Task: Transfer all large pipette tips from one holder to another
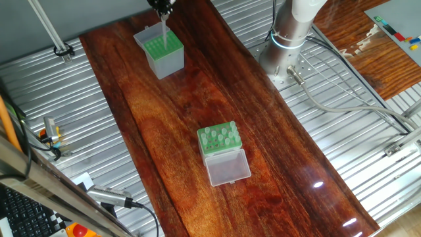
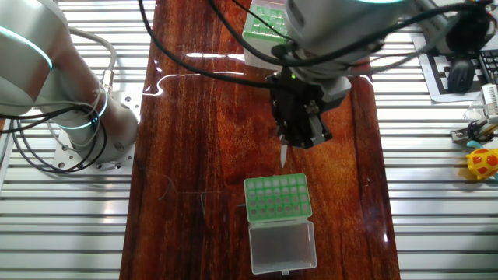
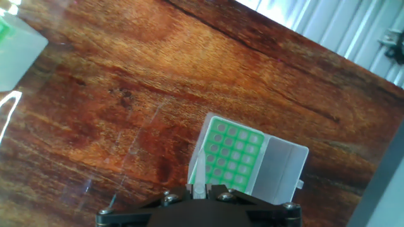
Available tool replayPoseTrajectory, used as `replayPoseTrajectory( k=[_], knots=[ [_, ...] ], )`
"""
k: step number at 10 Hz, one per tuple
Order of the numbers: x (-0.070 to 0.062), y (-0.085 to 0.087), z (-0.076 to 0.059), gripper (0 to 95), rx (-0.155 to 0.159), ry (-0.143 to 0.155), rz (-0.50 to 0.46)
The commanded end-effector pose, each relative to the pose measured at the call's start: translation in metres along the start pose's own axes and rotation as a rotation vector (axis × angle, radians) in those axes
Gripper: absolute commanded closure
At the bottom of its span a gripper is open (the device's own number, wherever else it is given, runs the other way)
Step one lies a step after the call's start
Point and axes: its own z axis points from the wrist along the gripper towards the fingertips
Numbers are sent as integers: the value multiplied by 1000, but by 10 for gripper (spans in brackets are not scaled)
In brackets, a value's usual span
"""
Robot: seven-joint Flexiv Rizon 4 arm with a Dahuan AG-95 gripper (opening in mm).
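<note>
Transfer at an early stage. Our landmark is the taller translucent whitish box with a green perforated top insert [image 1: 168,62], at the far left end of the dark red-brown wooden board [image 1: 197,99]. Directly above this box we see the black two-finger gripper [image 1: 162,10] pinching one long, pale translucent tapered pipette tip [image 1: 163,27], which hangs point down just over the insert and is not yet seated. As far as we can tell, every hole of the insert is empty. To the right of the box, well apart from it, sits the low square green rack [image 1: 220,150] with its hinged clear plastic lid [image 1: 227,168] folded open. Several pale tips [image 1: 217,136] stand upright in its grid. We judge that nearly all transfers are left to do.
</note>
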Motion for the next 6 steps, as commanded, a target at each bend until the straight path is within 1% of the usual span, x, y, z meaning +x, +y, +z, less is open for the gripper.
replayPoseTrajectory(
  k=[1,2,4,5,6],
  knots=[
    [2,-2,0,950,22,3,82],
    [2,-2,-1,950,19,-1,94],
    [5,-6,-3,950,20,-2,73],
    [11,-15,-7,950,29,-16,23],
    [15,-22,-6,950,33,-23,-11]
  ],
)
